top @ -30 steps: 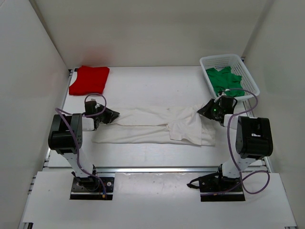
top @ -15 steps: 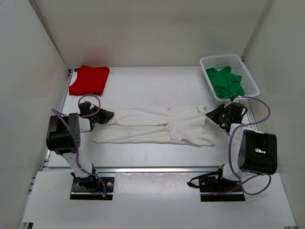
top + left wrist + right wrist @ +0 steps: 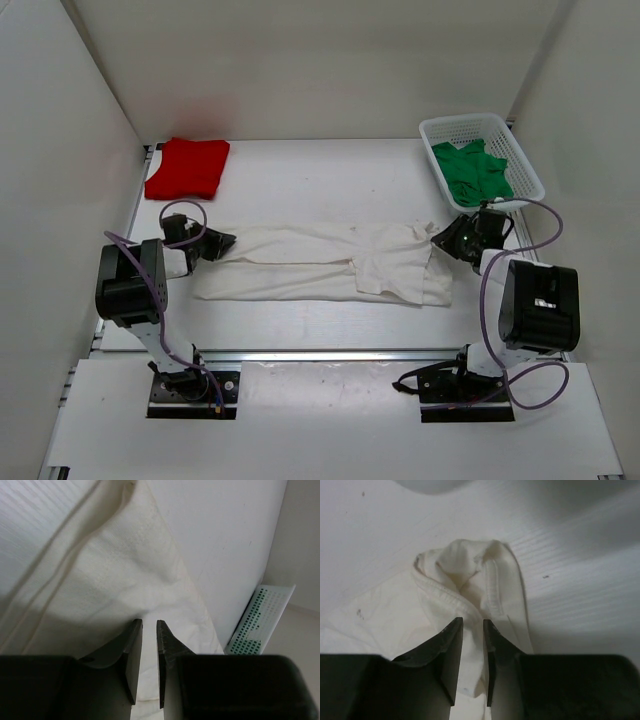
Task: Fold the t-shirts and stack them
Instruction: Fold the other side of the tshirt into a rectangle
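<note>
Probably a robotics lab: bare white walls (image 3: 300,60) box in a table (image 3: 300,175) with two bolted robot arms (image 3: 130,285).

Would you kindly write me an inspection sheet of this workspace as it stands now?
Surface: white table, flat.
Job's things: white t-shirt laid out lengthwise mid-table, partly folded; red t-shirt folded at the far left; green t-shirt crumpled inside the basket.
Clutter: only the white mesh basket, far right.
Grippers: left gripper at the white t-shirt's left end, right gripper at its right end. Each shows a narrow gap between its jaws; whether cloth is pinched cannot be told.
Cables: purple cables loop along both arms.
Surroundings: plain white walls on three sides.
</note>
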